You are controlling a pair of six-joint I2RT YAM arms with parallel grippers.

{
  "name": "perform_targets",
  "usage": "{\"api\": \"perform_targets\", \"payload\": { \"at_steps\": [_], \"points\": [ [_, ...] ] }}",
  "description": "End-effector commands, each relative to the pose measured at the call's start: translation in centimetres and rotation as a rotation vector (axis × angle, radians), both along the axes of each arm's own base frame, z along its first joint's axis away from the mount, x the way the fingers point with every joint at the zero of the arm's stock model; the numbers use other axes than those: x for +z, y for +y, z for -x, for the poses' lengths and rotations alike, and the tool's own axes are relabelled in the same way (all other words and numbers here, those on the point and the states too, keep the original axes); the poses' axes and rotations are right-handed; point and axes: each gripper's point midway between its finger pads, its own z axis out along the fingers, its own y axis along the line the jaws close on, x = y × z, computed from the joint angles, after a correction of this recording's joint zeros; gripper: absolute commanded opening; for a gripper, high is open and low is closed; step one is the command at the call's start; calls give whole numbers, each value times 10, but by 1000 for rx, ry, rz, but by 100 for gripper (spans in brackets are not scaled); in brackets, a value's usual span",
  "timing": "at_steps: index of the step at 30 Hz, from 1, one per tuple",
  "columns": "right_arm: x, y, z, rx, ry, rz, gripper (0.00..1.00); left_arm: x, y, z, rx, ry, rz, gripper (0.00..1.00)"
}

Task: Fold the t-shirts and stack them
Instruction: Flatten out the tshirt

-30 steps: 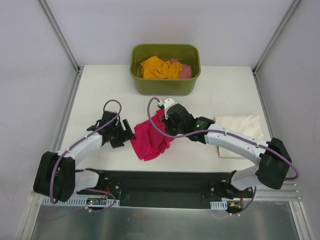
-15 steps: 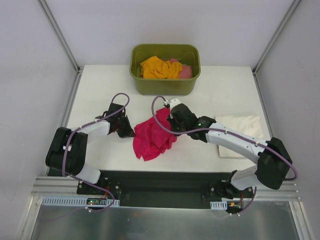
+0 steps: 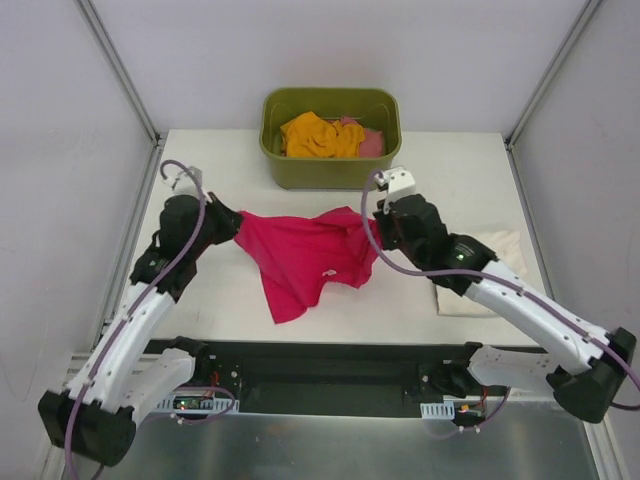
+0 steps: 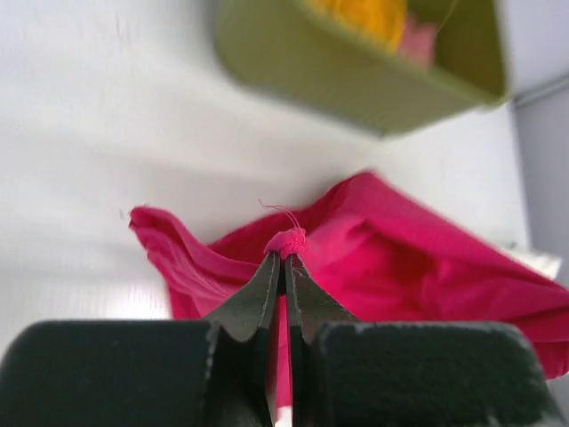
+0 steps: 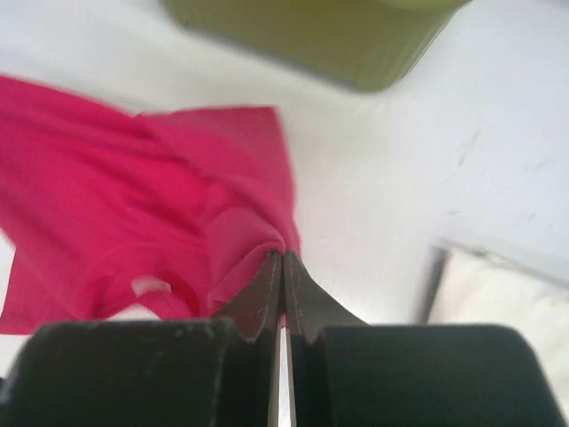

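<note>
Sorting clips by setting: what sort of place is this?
Probably a robotics lab cell, not a home: white table enclosed by plain panels, with a black mounting rail at its near edge.

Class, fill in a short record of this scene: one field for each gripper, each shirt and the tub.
left gripper: shut on the crimson shirt's left end
right gripper: shut on the crimson shirt's right end
crimson shirt: unfolded, stretched between the two grippers, mid-table
cream shirt: lying flat, right side of the table
orange shirt: crumpled in the tub
salmon shirt: in the tub, right of the orange shirt
tub: far edge of the table, centre
</note>
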Motion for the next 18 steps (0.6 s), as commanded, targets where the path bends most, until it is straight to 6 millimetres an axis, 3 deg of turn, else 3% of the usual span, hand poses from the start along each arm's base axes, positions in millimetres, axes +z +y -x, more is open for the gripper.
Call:
{"api": "perform_targets", "payload": {
  "at_steps": [1,2,4,5,7,8,10,11,14,16,18],
  "points": [
    [103,-40,2,-88,-260,-96,1,110,40,14,154,-325,-41,0],
    [115,-46,5,-93,-289,-117,1,146,47,28,172,-419,-19,0],
    [148,-62,17,-102,-365,-176,1,179,54,42,185,-510,-13,0],
    [160,-64,22,-85,-391,-204,1,210,59,58,189,-591,11,0],
    [192,-75,39,-55,-457,-277,1,239,61,75,172,-672,16,0],
    [201,-74,47,-13,-472,-305,1,267,65,92,174,-744,38,0],
    [226,-79,63,40,-519,-369,1,291,62,113,122,-820,52,0],
    [238,-79,77,94,-537,-413,1,314,63,131,108,-885,69,0],
    [269,-80,105,204,-569,-504,1,354,58,169,22,-1008,87,0],
    [287,-82,119,248,-589,-546,1,367,55,182,-12,-1047,92,0],
    [289,-78,118,261,-574,-537,1,378,53,187,-31,-1070,92,0]
  ]
}}
